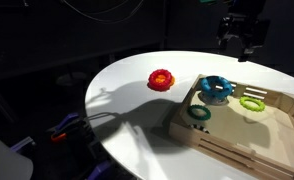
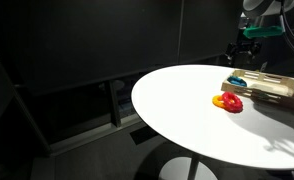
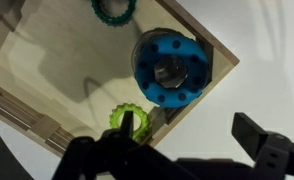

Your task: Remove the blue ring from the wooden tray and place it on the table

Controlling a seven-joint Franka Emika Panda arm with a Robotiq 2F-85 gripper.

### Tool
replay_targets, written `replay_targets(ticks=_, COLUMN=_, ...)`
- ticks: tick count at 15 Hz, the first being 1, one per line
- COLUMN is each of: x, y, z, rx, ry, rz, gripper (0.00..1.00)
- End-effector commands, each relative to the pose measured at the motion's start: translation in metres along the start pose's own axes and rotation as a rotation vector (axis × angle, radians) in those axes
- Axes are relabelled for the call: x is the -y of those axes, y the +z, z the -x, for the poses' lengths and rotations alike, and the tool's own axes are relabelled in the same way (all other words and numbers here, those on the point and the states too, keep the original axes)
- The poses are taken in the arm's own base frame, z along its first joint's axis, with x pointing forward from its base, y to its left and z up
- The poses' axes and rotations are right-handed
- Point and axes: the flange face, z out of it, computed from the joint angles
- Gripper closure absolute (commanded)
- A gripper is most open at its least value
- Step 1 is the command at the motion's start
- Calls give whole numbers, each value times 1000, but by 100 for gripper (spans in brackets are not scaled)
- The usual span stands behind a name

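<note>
The blue ring point(image 1: 215, 90) lies in the wooden tray point(image 1: 277, 125) near its far corner, on the white table point(image 1: 127, 90). It also shows in an exterior view point(image 2: 237, 82) and in the wrist view point(image 3: 168, 68), lying flat in the tray's corner point(image 3: 57, 60). My gripper point(image 1: 239, 47) hangs open and empty well above the tray's far edge, apart from the ring. In the wrist view its fingers point(image 3: 192, 135) straddle the tray's wall and bare table point(image 3: 222, 100), just beside the ring.
A lime-green ring point(image 1: 252, 102) and a dark green ring point(image 1: 199, 113) also lie in the tray; both show in the wrist view, lime point(image 3: 129, 120) and dark green point(image 3: 114, 8). A red ring point(image 1: 161, 80) lies on the table beside the tray.
</note>
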Motion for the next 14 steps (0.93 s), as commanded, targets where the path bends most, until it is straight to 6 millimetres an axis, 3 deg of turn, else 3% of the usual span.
replay_targets(ticks=1, x=-10, y=8, z=-10, rx=22, ry=32, rz=34, gripper=0)
replay_targets(ticks=14, x=28, y=45, z=-8, rx=68, ry=-17, rz=12, gripper=0)
